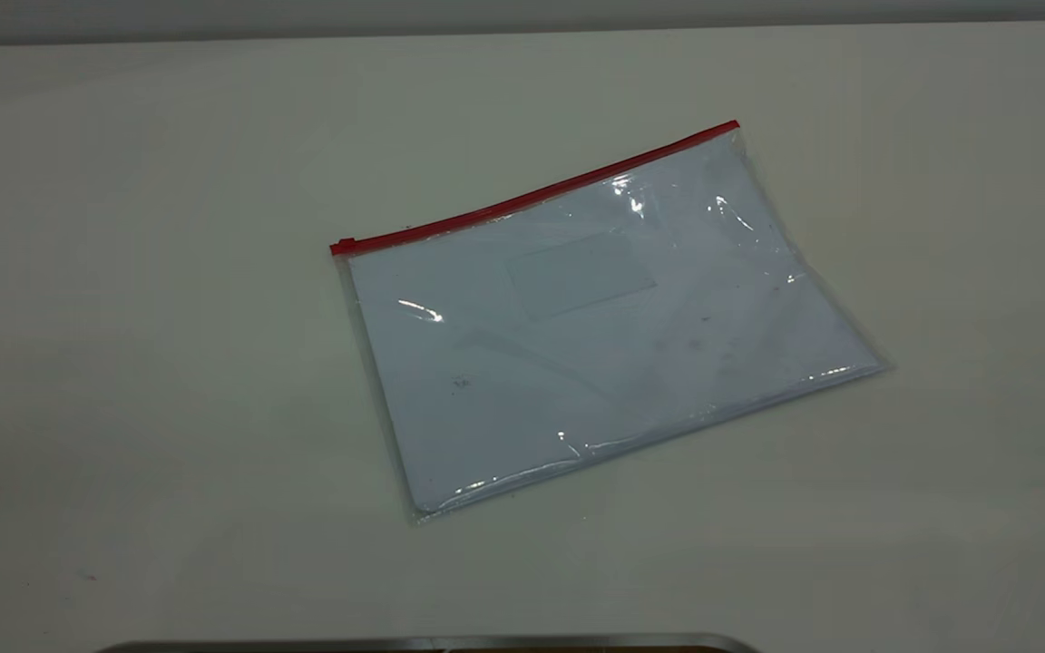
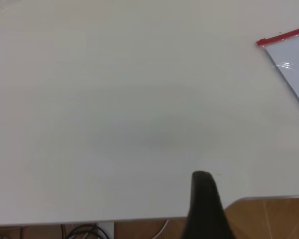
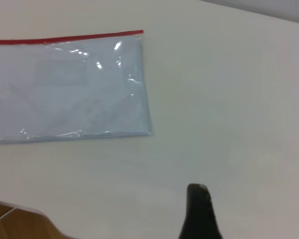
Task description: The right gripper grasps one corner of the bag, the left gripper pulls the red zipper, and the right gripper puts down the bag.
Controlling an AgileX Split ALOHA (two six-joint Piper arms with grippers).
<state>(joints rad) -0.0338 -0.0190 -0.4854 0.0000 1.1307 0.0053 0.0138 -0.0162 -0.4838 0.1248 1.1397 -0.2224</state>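
Observation:
The bag (image 1: pixel 595 317) lies flat on the white table, a clear pouch with white paper inside. The red zipper (image 1: pixel 541 193) runs along its far long edge, with the slider tab (image 1: pixel 342 246) at the left end. Neither gripper shows in the exterior view. In the left wrist view the left gripper (image 2: pixel 203 199) is a black tip near the table's edge, far from the bag's slider corner (image 2: pixel 294 64) and the zipper (image 2: pixel 284 37). In the right wrist view the right gripper (image 3: pixel 199 209) is above bare table, apart from the bag (image 3: pixel 70 89) and its zipper (image 3: pixel 65 38).
The white table (image 1: pixel 123 363) spreads wide on all sides of the bag. Its front edge (image 2: pixel 139 219) shows in the left wrist view, with wooden floor (image 2: pixel 269 219) and cables (image 2: pixel 84 231) beyond. A dark curved rim (image 1: pixel 432 644) sits at the exterior view's bottom.

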